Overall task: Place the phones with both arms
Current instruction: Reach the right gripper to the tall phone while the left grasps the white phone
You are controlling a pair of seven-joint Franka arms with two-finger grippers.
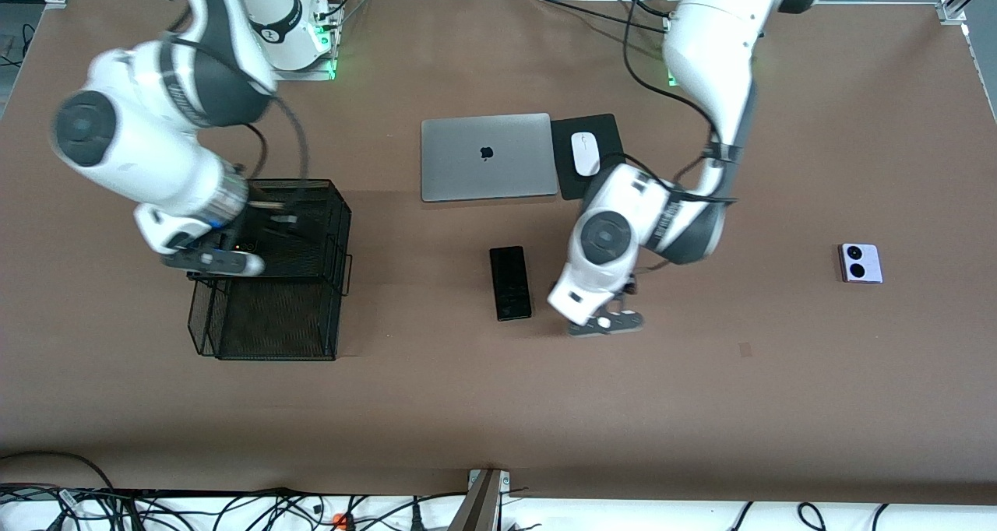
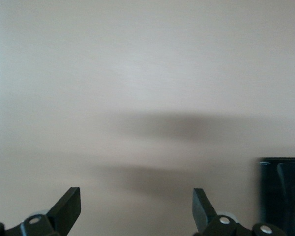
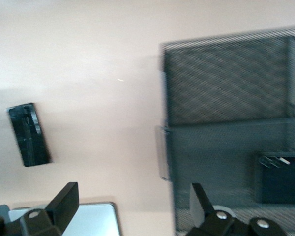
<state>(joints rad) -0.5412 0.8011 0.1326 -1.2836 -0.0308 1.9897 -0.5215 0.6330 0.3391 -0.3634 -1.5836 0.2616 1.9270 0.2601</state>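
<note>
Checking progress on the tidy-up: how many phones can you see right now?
3: a black slab phone on the table nearer the camera than the laptop, a lilac one toward the left arm's end, a small black one in the mesh basket.

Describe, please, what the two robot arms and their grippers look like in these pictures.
Both arms are large, white and rounded, with dark grey bands and round dark caps at the joints. Black cables loop along the left arm and the right arm; the right one has a silvery ring at its wrist. The left gripper and right gripper have black wedge-shaped fingers with silver screws at their bases.
</note>
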